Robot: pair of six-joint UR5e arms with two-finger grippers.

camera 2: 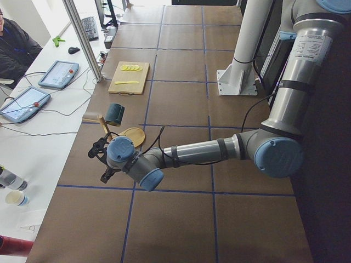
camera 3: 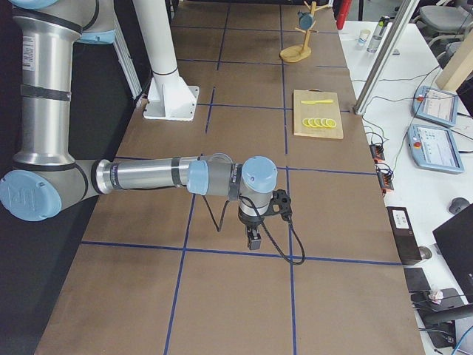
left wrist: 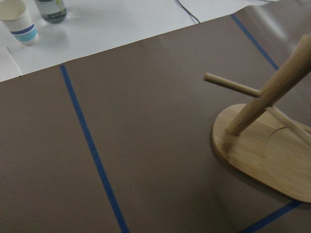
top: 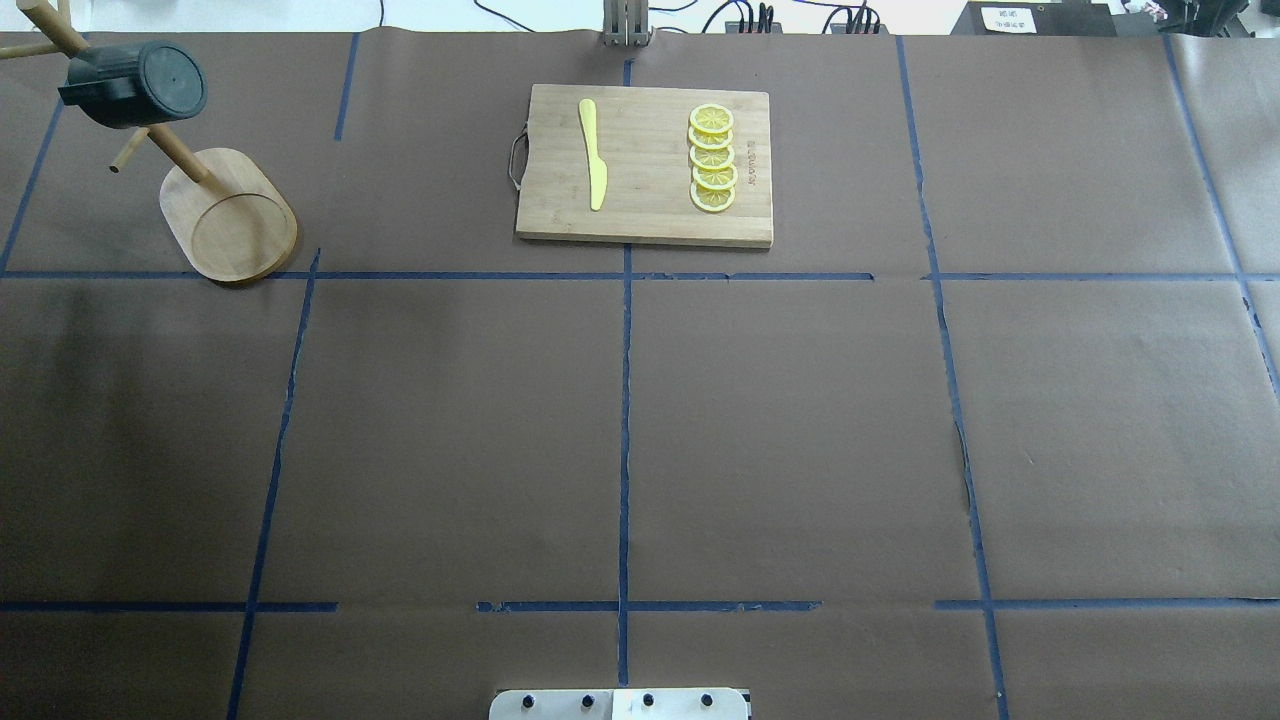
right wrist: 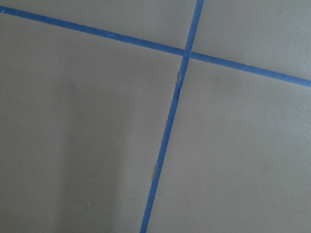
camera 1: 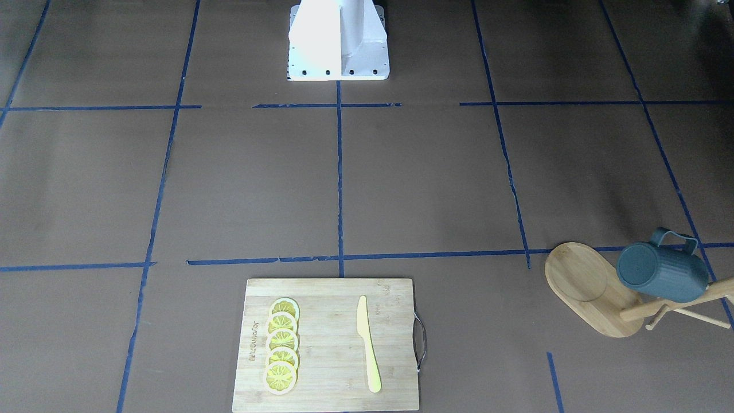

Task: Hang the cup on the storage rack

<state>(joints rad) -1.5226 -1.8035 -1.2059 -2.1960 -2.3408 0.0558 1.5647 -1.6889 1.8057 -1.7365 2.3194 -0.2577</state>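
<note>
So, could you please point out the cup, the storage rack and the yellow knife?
The cup (camera 1: 675, 278): exterior front-facing view, its ribbed side.
The storage rack (top: 232, 222): overhead exterior view, its oval base.
The yellow knife (camera 1: 366, 343): exterior front-facing view, its middle.

A bamboo cutting board (camera 1: 327, 344) lies on brown paper (camera 1: 430, 183) gridded with blue tape (camera 1: 339, 172), with a metal handle (camera 1: 422, 341) on one short side. Five lemon slices (camera 1: 282, 346) overlap in a row on the board. A yellow knife (camera 1: 367, 344) lies parallel to them, apart, toward the handle. On the white bench (camera 2: 38, 153) sit a tablet (camera 2: 58, 74), a second tablet (camera 2: 24, 103), a keyboard (camera 2: 89, 27), a blue-banded paper cup (left wrist: 19, 22) and, beside it, what may be a bottle (left wrist: 51, 9). A person (camera 2: 13, 46) in a dark jacket sits at the bench.
</note>
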